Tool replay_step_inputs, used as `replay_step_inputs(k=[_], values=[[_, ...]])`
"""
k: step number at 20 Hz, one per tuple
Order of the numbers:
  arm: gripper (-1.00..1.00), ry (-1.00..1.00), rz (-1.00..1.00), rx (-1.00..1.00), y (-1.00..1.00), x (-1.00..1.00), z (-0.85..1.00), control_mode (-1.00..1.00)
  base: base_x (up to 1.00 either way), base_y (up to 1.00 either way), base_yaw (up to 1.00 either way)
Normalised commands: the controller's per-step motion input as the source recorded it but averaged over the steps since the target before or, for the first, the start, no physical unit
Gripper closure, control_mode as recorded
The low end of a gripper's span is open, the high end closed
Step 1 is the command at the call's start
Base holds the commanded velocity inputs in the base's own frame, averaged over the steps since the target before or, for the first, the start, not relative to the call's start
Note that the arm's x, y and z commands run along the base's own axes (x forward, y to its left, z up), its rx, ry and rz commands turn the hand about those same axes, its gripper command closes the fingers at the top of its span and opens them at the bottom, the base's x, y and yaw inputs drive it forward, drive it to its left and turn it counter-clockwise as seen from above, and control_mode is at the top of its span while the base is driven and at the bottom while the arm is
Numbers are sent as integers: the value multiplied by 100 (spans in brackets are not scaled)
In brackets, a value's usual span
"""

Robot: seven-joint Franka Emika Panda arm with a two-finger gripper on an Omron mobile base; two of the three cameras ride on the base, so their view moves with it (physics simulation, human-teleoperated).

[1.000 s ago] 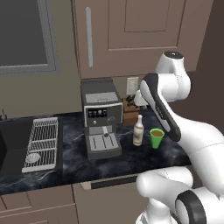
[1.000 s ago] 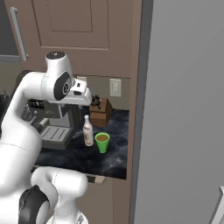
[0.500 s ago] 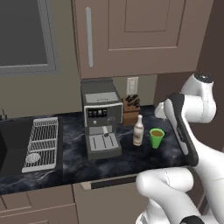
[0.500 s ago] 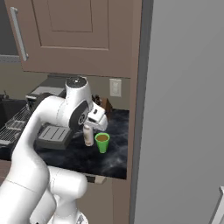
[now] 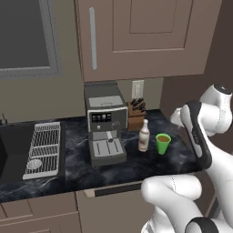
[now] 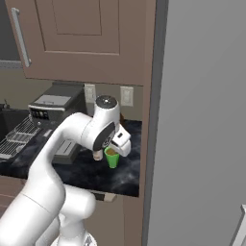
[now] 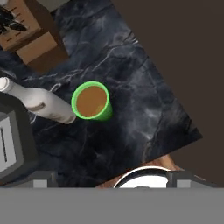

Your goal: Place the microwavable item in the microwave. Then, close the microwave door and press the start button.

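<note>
Counter of dark veined marble (image 5: pixel 132 166) runs across the left base view, and the small bright green tapered cup with brown contents (image 5: pixel 163 143) stands on it at about 3 o'clock from the white bottle with a brown band (image 5: pixel 144 136), just beside it; a grey espresso machine (image 5: pixel 105 124) sits at 9 o'clock from the bottle and a wooden knife block (image 5: pixel 135 114) at 12 o'clock. From the right base view, the green cup (image 6: pixel 112 157) peeks out at 6 o'clock under the white arm's wrist. Through the hand view, the cup (image 7: pixel 92 101) sits near centre, upright, the bottle (image 7: pixel 38 103) touching or nearly touching it at 9 o'clock, the knife block (image 7: pixel 30 37) at 11 o'clock. The gripper is spread.
</note>
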Motion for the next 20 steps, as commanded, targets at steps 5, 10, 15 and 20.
replay_step_inputs(k=[5,10,15,20], values=[[-100,6,-16,0,0,45,-36,-100,0,0,0],[-100,10,-11,0,0,35,-49,-100,0,0,0],[-100,8,-11,0,0,19,-42,-100,0,0,0],[-100,3,-11,0,0,16,-21,-100,0,0,0]])
